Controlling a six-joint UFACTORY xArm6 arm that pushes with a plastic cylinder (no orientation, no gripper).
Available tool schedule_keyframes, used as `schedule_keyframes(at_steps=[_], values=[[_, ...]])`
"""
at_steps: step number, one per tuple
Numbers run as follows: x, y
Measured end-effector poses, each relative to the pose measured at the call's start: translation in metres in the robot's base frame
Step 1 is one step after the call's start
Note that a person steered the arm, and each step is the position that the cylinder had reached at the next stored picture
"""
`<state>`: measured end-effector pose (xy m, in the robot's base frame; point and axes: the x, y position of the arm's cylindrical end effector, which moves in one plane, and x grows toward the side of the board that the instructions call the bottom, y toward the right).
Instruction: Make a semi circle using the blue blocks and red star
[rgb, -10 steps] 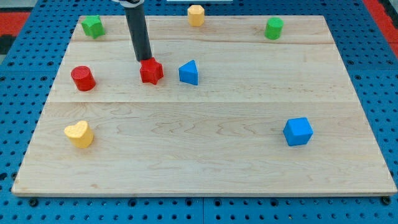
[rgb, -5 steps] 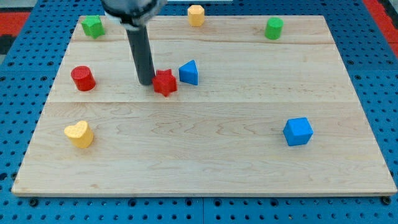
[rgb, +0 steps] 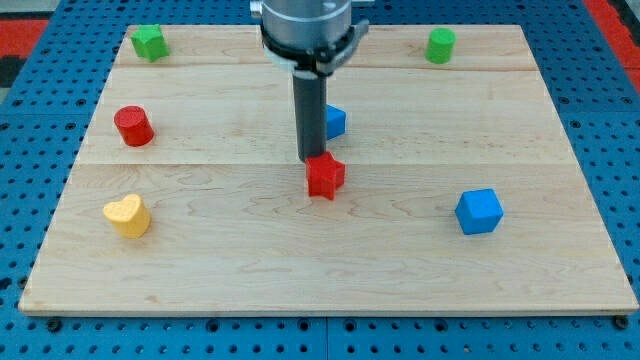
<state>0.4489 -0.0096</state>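
The red star (rgb: 325, 177) lies near the middle of the wooden board (rgb: 330, 270). My tip (rgb: 313, 161) touches its upper left edge. A blue block (rgb: 335, 122) sits just above the star, mostly hidden behind the rod, so its shape is unclear. A blue cube (rgb: 478, 211) lies toward the view's right, well apart from the star.
A red cylinder (rgb: 133, 126) and a yellow heart (rgb: 127, 215) lie at the view's left. A green block (rgb: 150, 41) sits at the top left and a green cylinder (rgb: 440, 45) at the top right. The arm's body hides the top middle.
My tip has pushed the red star down and to the right, past the blue block, toward the board's middle. The arm now hides the yellow block at the top.
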Motion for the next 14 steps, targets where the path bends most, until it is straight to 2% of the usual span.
schedule_keyframes(at_steps=[1, 3, 4, 6, 7, 8, 9, 11, 12, 13, 14], values=[[0.022, 0.010], [0.033, 0.041], [0.039, 0.042], [0.083, 0.031], [0.045, 0.002], [-0.019, -0.024], [-0.052, -0.033], [-0.070, 0.042], [-0.088, 0.051], [-0.088, 0.079], [-0.127, 0.086]])
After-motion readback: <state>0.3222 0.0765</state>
